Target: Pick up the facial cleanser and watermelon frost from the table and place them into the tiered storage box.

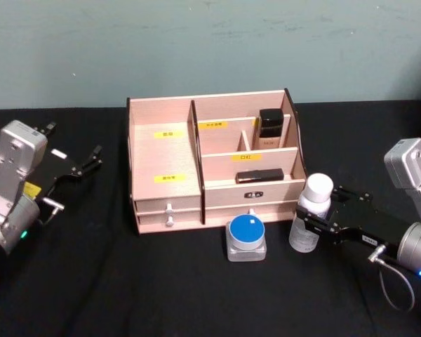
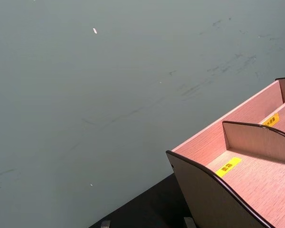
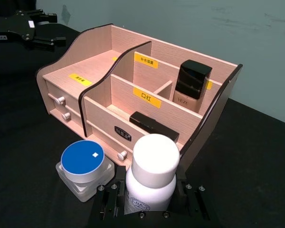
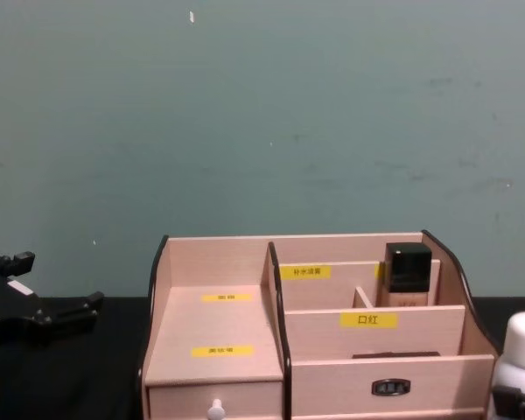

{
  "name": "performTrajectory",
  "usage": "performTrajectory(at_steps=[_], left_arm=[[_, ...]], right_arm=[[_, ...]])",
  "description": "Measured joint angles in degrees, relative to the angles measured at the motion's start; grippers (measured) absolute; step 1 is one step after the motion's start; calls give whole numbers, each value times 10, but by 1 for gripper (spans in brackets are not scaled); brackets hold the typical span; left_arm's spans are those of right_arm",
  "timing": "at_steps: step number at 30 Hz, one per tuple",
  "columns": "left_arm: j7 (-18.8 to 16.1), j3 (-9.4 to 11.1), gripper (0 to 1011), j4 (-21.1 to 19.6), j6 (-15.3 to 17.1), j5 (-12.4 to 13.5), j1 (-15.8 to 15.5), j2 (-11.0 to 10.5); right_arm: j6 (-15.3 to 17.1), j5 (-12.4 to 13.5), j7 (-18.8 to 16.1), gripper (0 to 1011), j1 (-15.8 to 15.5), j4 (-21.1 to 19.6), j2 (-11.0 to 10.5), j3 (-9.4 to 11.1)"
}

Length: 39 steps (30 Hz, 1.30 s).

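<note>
head view: clamped on the white-capped translucent plastic bottle (image 1: pixel 317 191) by the right gripper (image 1: pixel 310 225), fingers pressed to both its sides, just off the four o'clock corner of the pale-wood tiered storage box (image 1: pixel 161 154). parked well out at nine o'clock, the left gripper (image 1: pixel 74 140), fingers spread apart. trouble ahead? could clip the box's dark right wall on a low lift and shove it; could swing and slip from an off-centre hold; could nudge the blue-lidded clear square jar (image 1: pixel 246 236), close by at six o'clock. counting: one bottle, one jar, one box, two grippers; already inside, one black-capped foundation bottle (image 1: pixel 269 130), one black stick (image 1: pixel 258 175).
</note>
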<state>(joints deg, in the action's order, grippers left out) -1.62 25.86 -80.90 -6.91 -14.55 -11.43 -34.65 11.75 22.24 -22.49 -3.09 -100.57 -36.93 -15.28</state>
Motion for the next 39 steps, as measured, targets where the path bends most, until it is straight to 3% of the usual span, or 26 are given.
performTrajectory(at_steps=[15,26,33,39], left_arm=[[0,0,1001,0,0,0,0,0],[0,0,1001,0,0,0,0,0],[0,0,1001,0,0,0,0,0],[0,0,1001,0,0,0,0,0]], right_arm=[[7,-1,-9,613,7,-20,-1,-3],[23,-2,-16,613,2,-95,-29,8],[36,5,-16,613,9,-126,-33,11],[46,6,-14,613,26,-136,-28,2]])
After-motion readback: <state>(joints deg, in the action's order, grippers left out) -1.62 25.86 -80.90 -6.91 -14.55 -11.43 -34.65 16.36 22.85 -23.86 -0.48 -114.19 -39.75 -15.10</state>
